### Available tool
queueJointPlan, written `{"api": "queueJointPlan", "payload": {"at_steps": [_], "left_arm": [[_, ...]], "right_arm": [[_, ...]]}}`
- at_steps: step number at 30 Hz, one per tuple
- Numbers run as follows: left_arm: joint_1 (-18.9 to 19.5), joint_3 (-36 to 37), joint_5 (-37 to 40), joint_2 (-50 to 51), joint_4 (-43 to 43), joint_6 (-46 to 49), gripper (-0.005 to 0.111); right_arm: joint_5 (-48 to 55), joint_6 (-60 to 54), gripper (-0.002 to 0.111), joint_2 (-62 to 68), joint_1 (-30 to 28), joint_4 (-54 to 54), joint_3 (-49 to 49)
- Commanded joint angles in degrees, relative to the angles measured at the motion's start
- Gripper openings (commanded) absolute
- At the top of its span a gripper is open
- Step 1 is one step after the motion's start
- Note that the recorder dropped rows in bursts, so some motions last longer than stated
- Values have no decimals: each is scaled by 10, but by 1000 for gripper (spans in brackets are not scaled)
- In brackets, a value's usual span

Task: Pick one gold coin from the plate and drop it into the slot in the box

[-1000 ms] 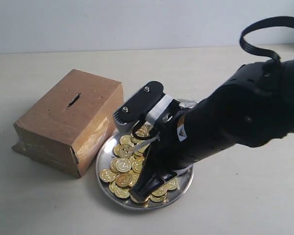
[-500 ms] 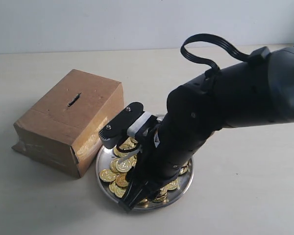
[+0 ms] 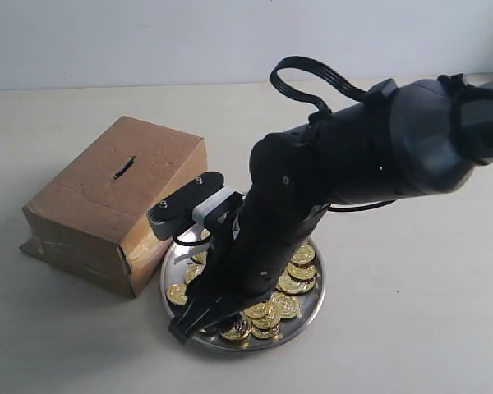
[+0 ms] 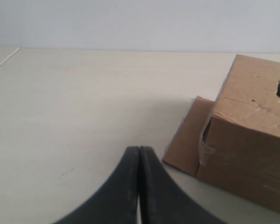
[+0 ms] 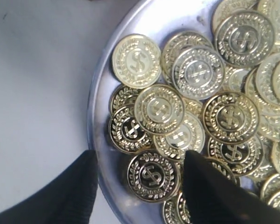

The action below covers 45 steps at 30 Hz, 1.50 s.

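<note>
- The gold coin [image 5: 154, 175] nearest the grasp lay flat just inside the plate's [image 5: 97, 122] raised rim, on the side toward the camera in the exterior view. No neighbouring coin overlapped its far edge.
- Right gripper [image 5: 140, 161] was low over that edge with its jaws apart and nothing held. One finger looked to be outside the rim, the other over the coin heap.
- Judged step: the pick, with the grasp not yet made. No coin was lifted.
- The next move probably calls for closing on that single coin. The rim sat between the fingers and may block the outer one, so shifting inward first seems safer. A flat coin could slip or bring a second one with it.
- The box [image 3: 115, 205] stood just beside the plate. I could not tell if they touched. The slot [image 3: 124, 168] was on its top face, unobstructed.
- Bare table [image 3: 411, 328] lay on the plate's other side.
- Left gripper [image 4: 138, 156] had its jaws together and empty, apart from the box.
</note>
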Motion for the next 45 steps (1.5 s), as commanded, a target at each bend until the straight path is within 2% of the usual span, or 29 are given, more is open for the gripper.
{"api": "queueJointPlan", "payload": {"at_steps": [1, 3, 6, 7, 28, 37, 45], "left_arm": [[-2, 2, -7, -3, -3, -2, 0], [-2, 2, -7, -3, -3, -2, 0], [-2, 2, -7, -3, -3, -2, 0], [-2, 2, -7, -3, -3, -2, 0], [-2, 2, -7, -3, -3, -2, 0], [-2, 2, -7, -3, -3, -2, 0], [-2, 2, -7, -3, -3, -2, 0]], "right_arm": [[1, 6, 53, 7, 1, -11, -9], [4, 31, 53, 10, 1, -60, -10], [28, 165, 53, 10, 1, -186, -10], [33, 179, 53, 10, 1, -198, -10], [16, 201, 53, 34, 1, -203, -33], [13, 237, 53, 39, 1, -239, -33], [38, 241, 53, 39, 1, -239, -33]]}}
